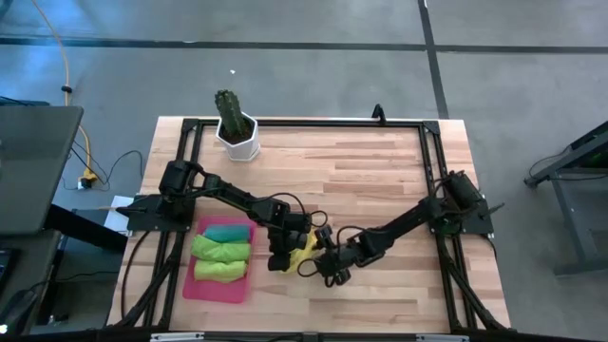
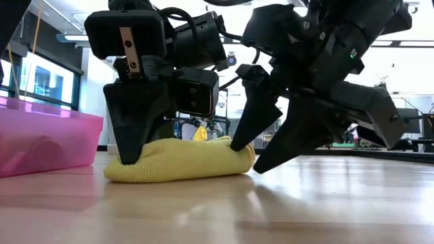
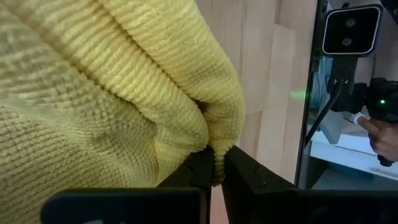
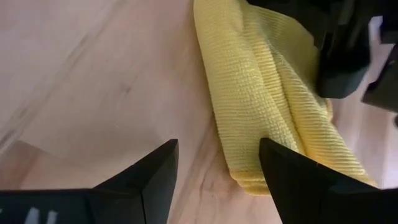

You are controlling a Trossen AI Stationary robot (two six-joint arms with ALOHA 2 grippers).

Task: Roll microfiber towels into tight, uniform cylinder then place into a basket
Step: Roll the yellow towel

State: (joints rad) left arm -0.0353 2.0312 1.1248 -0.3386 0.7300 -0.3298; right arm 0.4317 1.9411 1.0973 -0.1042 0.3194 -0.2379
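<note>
four towels, three in basket (image 1: 187, 285)

A: What can't you make out?
B: From above, both arms cover most of the yellow towel (image 1: 304, 249); only a sliver shows.
A: And the basket (image 2: 41, 139)?
B: In the low view it's cut off at nine o'clock, its contents hidden.

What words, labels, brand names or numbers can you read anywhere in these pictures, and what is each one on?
None can be read in any view.
The yellow towel, the pink basket, the white cactus pot and the wooden table: no print shows.
The left gripper and right gripper: dark casings with no legible marking.
The room behind in the low view is too blurred to read.
</note>
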